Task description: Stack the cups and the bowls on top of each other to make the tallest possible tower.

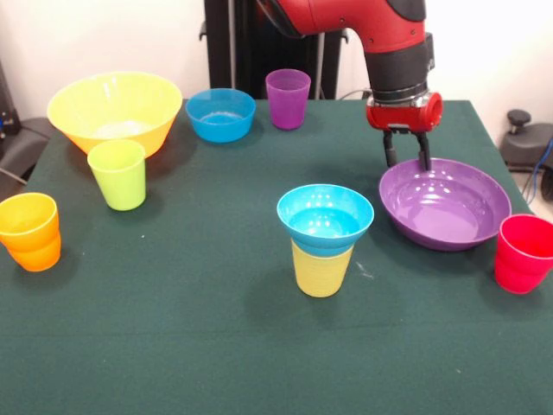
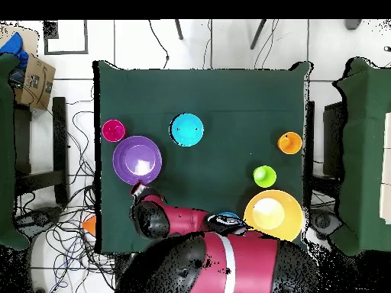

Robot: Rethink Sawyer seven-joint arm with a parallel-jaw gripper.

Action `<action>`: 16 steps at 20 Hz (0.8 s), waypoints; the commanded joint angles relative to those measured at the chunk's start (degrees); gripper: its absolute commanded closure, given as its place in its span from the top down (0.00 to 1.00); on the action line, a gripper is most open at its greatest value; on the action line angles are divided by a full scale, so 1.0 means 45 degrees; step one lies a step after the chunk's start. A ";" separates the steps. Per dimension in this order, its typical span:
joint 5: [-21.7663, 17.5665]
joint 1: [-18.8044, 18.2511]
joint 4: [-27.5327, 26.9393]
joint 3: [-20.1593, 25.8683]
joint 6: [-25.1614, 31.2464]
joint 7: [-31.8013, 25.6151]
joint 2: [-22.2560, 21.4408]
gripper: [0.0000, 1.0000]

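The tower stands mid-table: a small blue bowl (image 1: 325, 216) seated in the mouth of a yellow cup (image 1: 321, 270); from above only the bowl (image 2: 187, 130) shows. My gripper (image 1: 407, 161) is open and empty, fingertips down at the far rim of the wide purple bowl (image 1: 445, 206), right of the tower. In the overhead view the gripper (image 2: 140, 188) is at the purple bowl's (image 2: 137, 160) edge nearest the robot. A red cup (image 1: 523, 252) stands right of that bowl. Lime green cup (image 1: 117, 173), orange cup (image 1: 31, 231), purple cup (image 1: 288, 98), second blue bowl (image 1: 220, 114) and large yellow-orange bowl (image 1: 112, 108) stand apart.
The green table (image 1: 216, 346) carries everything. The red cup and the orange cup stand close to the table's side edges. In the overhead view my arm (image 2: 206, 252) hides the purple cup and most of the second blue bowl (image 2: 227, 218). Cables lie on the floor around the table.
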 commanded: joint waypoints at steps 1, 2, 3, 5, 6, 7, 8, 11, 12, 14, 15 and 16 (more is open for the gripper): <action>0.1229 0.0814 -0.1569 -0.0673 -0.0145 0.1988 0.0414 1.00; 0.1313 0.0916 -0.1580 -0.0789 -0.0062 0.1933 0.0379 1.00; 0.1397 0.1018 -0.1592 -0.0905 0.0020 0.1878 0.0345 1.00; 0.1539 0.1193 -0.1604 -0.1105 0.0141 0.1811 0.0280 1.00; 0.1596 0.1267 -0.1610 -0.1191 0.0185 0.1790 0.0249 1.00; 0.1614 0.1295 -0.1608 -0.1248 0.0218 0.1778 0.0224 1.00; 0.1647 0.1344 -0.1624 -0.1299 0.0260 0.1766 0.0210 1.00; 0.1715 0.1469 -0.1669 -0.1412 0.0265 0.1787 0.0218 1.00; 0.1730 0.1491 -0.1677 -0.1424 0.0244 0.1813 0.0223 1.00; 0.1746 0.1531 -0.1660 -0.1448 0.0188 0.1868 0.0211 1.00; 0.1746 0.1559 -0.1651 -0.1494 0.0173 0.1866 0.0189 1.00; 0.1737 0.1604 -0.1658 -0.1543 0.0133 0.1856 0.0171 1.00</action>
